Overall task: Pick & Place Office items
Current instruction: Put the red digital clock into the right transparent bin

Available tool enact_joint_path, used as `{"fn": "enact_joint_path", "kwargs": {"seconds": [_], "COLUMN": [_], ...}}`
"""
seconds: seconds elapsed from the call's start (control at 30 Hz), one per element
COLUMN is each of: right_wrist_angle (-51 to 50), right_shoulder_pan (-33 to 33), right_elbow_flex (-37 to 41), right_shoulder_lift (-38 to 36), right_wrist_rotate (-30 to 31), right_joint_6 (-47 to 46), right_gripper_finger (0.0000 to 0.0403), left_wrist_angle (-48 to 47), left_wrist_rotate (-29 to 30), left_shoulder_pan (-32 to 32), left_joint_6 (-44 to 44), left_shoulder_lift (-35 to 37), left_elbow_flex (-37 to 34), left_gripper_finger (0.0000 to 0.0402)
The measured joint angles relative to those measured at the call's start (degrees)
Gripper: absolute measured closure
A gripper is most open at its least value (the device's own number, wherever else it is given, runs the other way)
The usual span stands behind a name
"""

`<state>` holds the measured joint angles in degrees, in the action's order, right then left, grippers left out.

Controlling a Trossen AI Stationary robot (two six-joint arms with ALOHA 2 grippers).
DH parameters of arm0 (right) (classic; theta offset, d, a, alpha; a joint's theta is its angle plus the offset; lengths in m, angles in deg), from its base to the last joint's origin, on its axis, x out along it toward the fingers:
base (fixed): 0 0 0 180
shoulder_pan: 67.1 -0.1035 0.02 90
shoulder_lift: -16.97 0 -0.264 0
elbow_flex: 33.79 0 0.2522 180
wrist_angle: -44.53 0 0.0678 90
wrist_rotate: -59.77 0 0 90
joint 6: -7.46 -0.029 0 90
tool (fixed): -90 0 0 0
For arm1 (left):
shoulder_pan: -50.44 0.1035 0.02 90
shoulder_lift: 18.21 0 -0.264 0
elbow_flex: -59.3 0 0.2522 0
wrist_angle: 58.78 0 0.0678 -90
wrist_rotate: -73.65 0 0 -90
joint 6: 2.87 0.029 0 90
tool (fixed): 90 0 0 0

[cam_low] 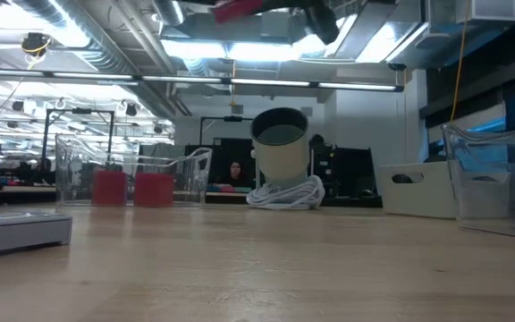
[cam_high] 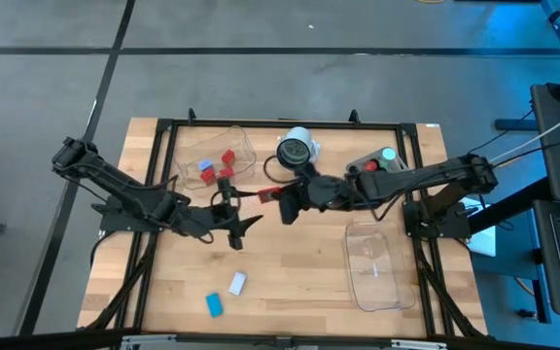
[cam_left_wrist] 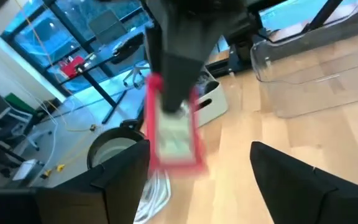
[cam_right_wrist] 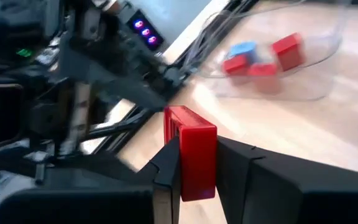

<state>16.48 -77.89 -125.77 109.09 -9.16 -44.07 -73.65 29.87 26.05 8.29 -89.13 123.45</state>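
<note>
My right gripper [cam_high: 268,195] is shut on a red-framed tag [cam_left_wrist: 173,133], held high above the table's middle. In the low view the tag [cam_low: 238,9] shows at the picture's top edge. My left gripper [cam_left_wrist: 197,186] is open, and its fingers stand on either side just short of the tag without touching it. In the high view the left gripper [cam_high: 238,210] sits right beside the tag [cam_high: 250,195]. Red and blue blocks [cam_high: 215,168] lie in the far-left clear tray [cam_high: 239,142]. A white block [cam_high: 237,283] and a blue block [cam_high: 214,304] lie on the table near its near edge. My right gripper pinches the red-framed tag between its two fingers [cam_right_wrist: 166,168], on the two flat faces of one end [cam_right_wrist: 194,163]. The fingers come level from the table's right. The tag is lifted clear, and its free end [cam_left_wrist: 179,158] sticks out toward my left gripper.
A round white-rimmed dark object [cam_high: 297,149] with a coiled cord stands at the far edge. A white box [cam_high: 378,163] with small pieces sits far right. A second clear tray [cam_high: 374,264] lies near right. Bare wood lies between the loose blocks and that tray.
</note>
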Motion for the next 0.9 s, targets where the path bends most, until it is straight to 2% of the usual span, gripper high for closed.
{"fn": "enact_joint_path", "kwargs": {"seconds": [0.17, 0.23, 0.37, 0.5, 0.7, 0.9], "right_wrist_angle": [-12.8, -19.6, -32.7, -43.4, -56.6, -61.6], "right_shoulder_pan": [0.7, 0.3, -2.7, -8.5, -17.9, -24.1], "right_elbow_flex": [-0.1, -0.1, -0.1, -0.1, -0.1, -0.1], "right_shoulder_lift": [-5.5, -7.3, -9.8, -10.7, -10.5, -7.1], "right_wrist_rotate": [0.5, -3.3, -14.8, -20.8, -22.1, -20.7], "right_joint_6": [-1.2, -3.9, -8.5, -15.1, -31.8, -42.5], "right_gripper_finger": [0.0338, 0.0338, 0.0338, 0.0338, 0.0330, 0.0338], "left_wrist_angle": [-0.8, -2.5, -10.4, -20.3, -33.3, -33.9], "left_wrist_rotate": [6.7, 9.2, 10.8, 11.1, 11.2, 10.9], "left_shoulder_pan": [-4.7, -6.6, -9.7, -11.1, -11.1, -11.1], "left_joint_6": [-0.5, -2.8, -11.0, -20.9, -35.6, -40.3], "left_shoulder_lift": [3.6, 5.5, 8.7, 11.2, 12.0, 11.9], "left_elbow_flex": [-0.1, -0.1, -0.1, -0.1, -0.5, -4.9], "left_gripper_finger": [0.0121, 0.0122, 0.0123, 0.0121, 0.0121, 0.0121]}}
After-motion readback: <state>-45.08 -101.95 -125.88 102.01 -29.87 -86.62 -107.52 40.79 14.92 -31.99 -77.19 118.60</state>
